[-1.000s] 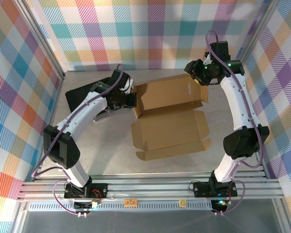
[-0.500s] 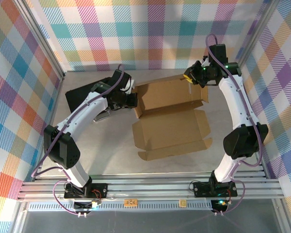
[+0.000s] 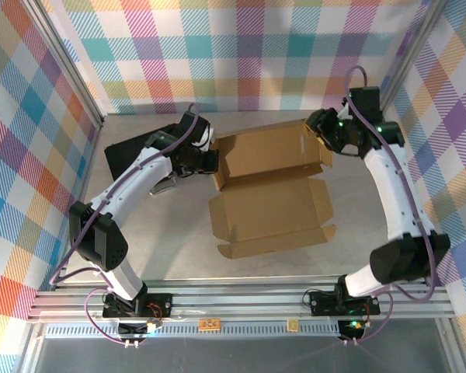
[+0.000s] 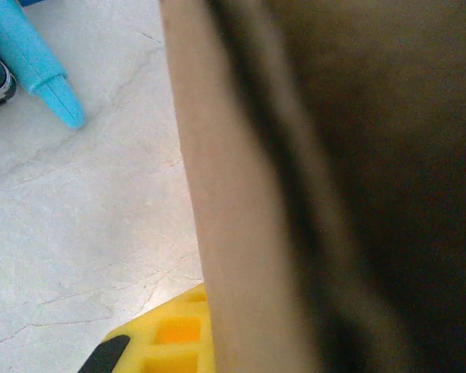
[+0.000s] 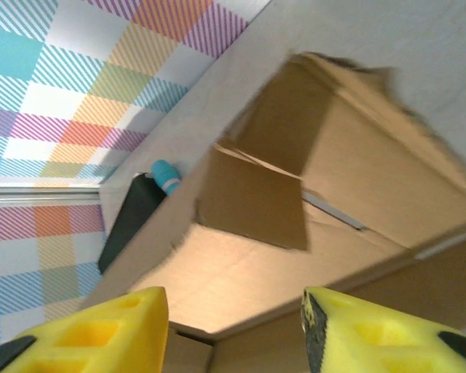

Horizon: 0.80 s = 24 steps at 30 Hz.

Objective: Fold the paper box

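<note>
Box position: the paper box lies opened out about the middle of the tabletop. Its wide flat panel faces the near edge and its far panel is tipped up toward the far edge.
Left gripper: the left gripper sits at the box's left edge, where the raised panel meets the flat one. In the left wrist view, blurred cardboard fills the right side and one yellow finger shows beside it. You cannot tell whether that finger and its partner are pinching the cardboard or just lying against it.
Right gripper: the right gripper is at the far right corner of the raised panel. In the right wrist view its fingers are spread apart with nothing caught between them, and the box interior lies beyond.
Step in hand: early, by your reading. One long panel is up, the side flaps lie flat or half lifted, and no wall is tucked.
Next move: you will probably need the right fingers brought onto the corner flap and closed on it. That flap then turns inward while the left side steadies the panel. Thin cardboard may spring back, so keep the hold near a crease.
Other items: the black case lies toward the far left corner, partly under the left arm, with a blue-tipped object near it.
Writing: none is legible on the cardboard. A pale strip on an inner panel shows no text you can read. Two small tags on the near rail are too small to read.
</note>
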{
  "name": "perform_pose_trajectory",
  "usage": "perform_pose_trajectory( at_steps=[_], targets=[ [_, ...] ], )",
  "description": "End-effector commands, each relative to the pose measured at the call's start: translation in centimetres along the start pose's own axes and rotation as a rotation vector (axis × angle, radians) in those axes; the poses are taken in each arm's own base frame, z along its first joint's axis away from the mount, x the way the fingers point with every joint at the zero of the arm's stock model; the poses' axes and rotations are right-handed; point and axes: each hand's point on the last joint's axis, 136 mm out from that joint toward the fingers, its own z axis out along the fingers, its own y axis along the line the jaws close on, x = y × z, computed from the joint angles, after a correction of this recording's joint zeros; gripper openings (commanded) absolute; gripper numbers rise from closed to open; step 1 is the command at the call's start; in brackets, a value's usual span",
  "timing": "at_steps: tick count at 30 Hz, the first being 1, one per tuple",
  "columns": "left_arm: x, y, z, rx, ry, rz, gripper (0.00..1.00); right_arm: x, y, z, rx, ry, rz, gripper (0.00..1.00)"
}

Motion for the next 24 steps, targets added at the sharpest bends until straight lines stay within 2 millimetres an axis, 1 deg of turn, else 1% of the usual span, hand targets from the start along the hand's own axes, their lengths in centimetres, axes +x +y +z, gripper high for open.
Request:
perform_pose_trajectory(
  at_steps=[1,5,7,9,13,16,19,21,24],
  targets=[
    [-1.0,-1.1,-2.5,0.016,-0.055,0.034,0.0,1.3,-2.3,0.5,0.026,0.001,-0.049,0.45],
    [-1.3,-1.0,-2.7,0.006,-0.06,0.041,0.0,3.9,-5.9,1.3,0.097,0.044,-0.041,0.43],
    [-1.4,-1.1,-2.8,0.006,-0.061,0.042,0.0,4.5,-7.2,1.8,0.131,0.059,-0.056,0.43],
    [-1.5,-1.2,-2.9,0.006,-0.059,0.045,0.0,4.9,-8.1,2.4,0.16,0.082,-0.069,0.43],
    [-1.5,-1.3,-2.9,0.006,-0.058,0.05,0.0,4.8,-9.2,3.5,0.202,0.09,-0.084,0.44],
    [-1.5,-1.3,-3.0,0.004,-0.056,0.055,0.0,3.7,-9.5,4.1,0.226,0.061,-0.122,0.47],
    [-1.5,-1.4,-3.1,0.002,-0.056,0.059,0.0,3.0,-9.4,4.7,0.248,0.061,-0.151,0.48],
    [-1.6,-1.4,-3.2,0.002,-0.058,0.059,0.0,2.9,-9.9,5.1,0.27,0.074,-0.155,0.48],
    [-1.8,-1.4,-3.3,0.002,-0.062,0.059,0.0,3.4,-10.8,5.5,0.307,0.095,-0.144,0.48]
  ],
)
